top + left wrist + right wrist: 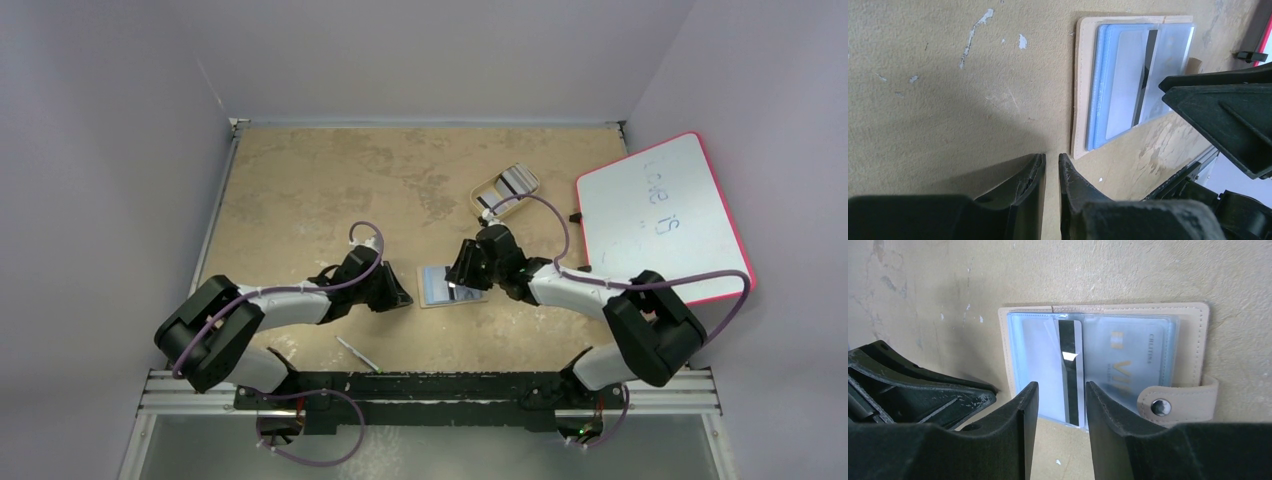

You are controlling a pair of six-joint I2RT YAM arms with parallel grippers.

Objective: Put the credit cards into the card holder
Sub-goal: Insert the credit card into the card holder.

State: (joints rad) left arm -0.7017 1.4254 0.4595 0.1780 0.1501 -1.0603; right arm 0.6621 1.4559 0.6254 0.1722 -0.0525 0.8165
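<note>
The card holder (436, 287) lies open and flat on the table, tan with blue-grey pockets (1193, 335). A pale credit card with a dark stripe (1070, 365) sits slanted in its left clear pocket (1128, 85), its lower end inside the pocket. Another card (1128, 355) fills the right pocket beside the snap tab (1168, 402). My right gripper (1061, 387) stands open just over the striped card's lower end, gripping nothing (462, 276). My left gripper (1052, 157) is closed to a thin slit, empty, tips on the table at the holder's corner (400, 296). More credit cards (513, 182) lie in the tray.
A beige oval tray (482, 195) sits behind the right gripper. A pink-edged whiteboard (660, 215) leans at the right wall. A thin pale stick (357, 353) lies near the front edge, by the left arm.
</note>
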